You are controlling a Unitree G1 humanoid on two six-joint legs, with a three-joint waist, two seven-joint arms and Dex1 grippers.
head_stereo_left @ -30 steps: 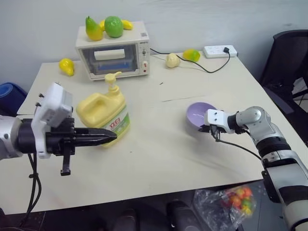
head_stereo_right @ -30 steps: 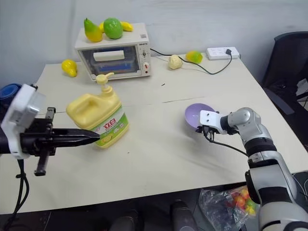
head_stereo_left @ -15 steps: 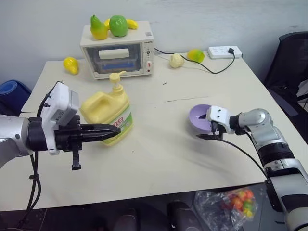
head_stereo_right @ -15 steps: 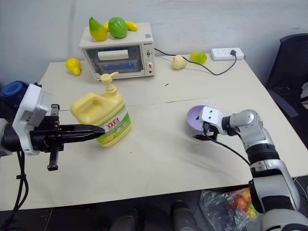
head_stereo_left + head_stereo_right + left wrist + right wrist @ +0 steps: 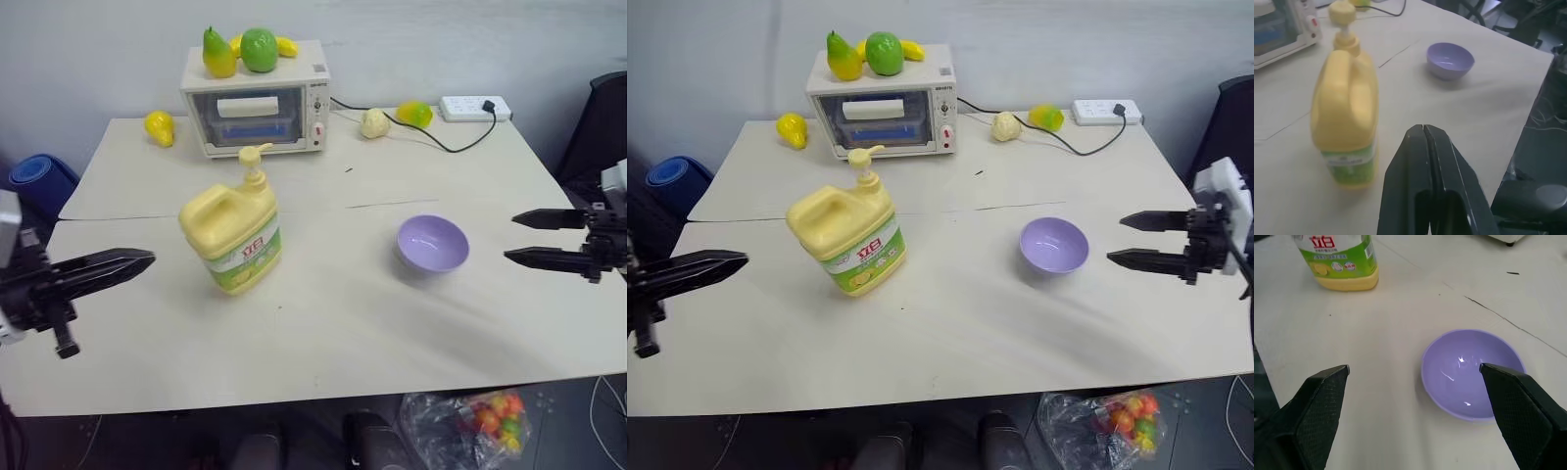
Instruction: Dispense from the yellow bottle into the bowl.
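From my head cameras I look down on a pale worktop. The yellow bottle stands upright left of the middle, its pump nozzle on top and its green-and-white label facing me. The bowl sits right of the middle, upright and well apart from the bottle. My left claw hangs over the left edge, its black fingers pressed together, pointing toward the bottle but clear of it and holding nothing. My right claw hovers at the right edge, its two fingers spread wide one above the other, tips aimed at the bowl without touching it. At the back stands a small white oven with a toy pear and a green toy apple on its roof. A white power strip lies at the far right corner.

From my left wrist camera, the two fingers of the left claw meet in one closed point. Beyond them stands the bottle, handle side toward me, with the bowl farther off.

From my right wrist camera, the right claw's fingers stand far apart with the bowl on the worktop between and beyond them. The bottle's base shows farther away.
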